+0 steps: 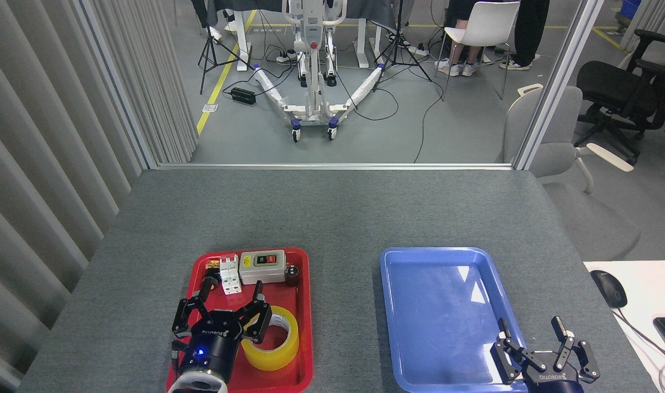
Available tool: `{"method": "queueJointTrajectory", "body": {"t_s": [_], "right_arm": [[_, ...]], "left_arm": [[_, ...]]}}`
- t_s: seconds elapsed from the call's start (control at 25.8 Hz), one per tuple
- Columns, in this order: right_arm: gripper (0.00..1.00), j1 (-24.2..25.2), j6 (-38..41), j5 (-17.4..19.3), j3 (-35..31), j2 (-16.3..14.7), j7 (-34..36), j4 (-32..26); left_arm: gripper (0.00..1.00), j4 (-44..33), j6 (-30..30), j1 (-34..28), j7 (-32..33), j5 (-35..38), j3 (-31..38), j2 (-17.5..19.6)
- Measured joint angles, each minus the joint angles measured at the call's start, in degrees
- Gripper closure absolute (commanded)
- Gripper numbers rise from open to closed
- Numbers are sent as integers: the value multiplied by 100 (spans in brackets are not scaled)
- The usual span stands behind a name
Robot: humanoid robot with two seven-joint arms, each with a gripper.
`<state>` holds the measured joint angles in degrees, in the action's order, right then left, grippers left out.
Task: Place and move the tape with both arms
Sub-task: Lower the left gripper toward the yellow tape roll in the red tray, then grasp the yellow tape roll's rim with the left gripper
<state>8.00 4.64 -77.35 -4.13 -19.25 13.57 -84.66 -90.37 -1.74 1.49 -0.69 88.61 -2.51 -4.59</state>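
Tape [275, 341], a wide yellow roll with a white core, lies flat in the near right part of the red tray [305, 305], close to the tray's front rim. The left hand [226, 311] is held level, above the tray and left of the roll, with its black fingers spread apart; one finger is above the roll's edge, the others are above bare tray, and nothing is clamped. I cannot tell if any finger touches the roll.

At the far end of the same tray stand a white breaker block [230, 275], a grey switch box [262, 267], a small dark cylinder [292, 275] and an orange knob [209, 284]. The knob is well below the left fingertips.

To the right, well apart on the grey worktop [332, 213], is the blue tray [414, 262], with nothing in it. The right hand [533, 338] waits over its near right corner, fingers also apart and holding nothing.

My judgement is that the grasp is not yet made. The hand is offset to the left of the roll, so if it comes straight down and closes it may catch only the rim, and the smooth roll can tilt or slip out. A finger may also push the knob or strike the tray wall, dragging the light tray over the worktop.
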Motion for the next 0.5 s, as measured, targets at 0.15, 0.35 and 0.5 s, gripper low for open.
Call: {"method": "queueJointTrajectory", "body": {"t_s": [0.15, 0.35, 0.5], "right_arm": [[0, 0, 3, -2, 7, 7, 5, 0], [0, 1, -12, -7, 16, 45, 6, 2], [0, -4, -18, -8, 12, 74, 7, 2]], "left_arm": [[0, 5, 8, -10, 810, -139, 12, -36], [0, 62, 8, 23, 1770, -558, 15, -4], [0, 275, 9, 134, 1980, -606, 10, 36]]}}
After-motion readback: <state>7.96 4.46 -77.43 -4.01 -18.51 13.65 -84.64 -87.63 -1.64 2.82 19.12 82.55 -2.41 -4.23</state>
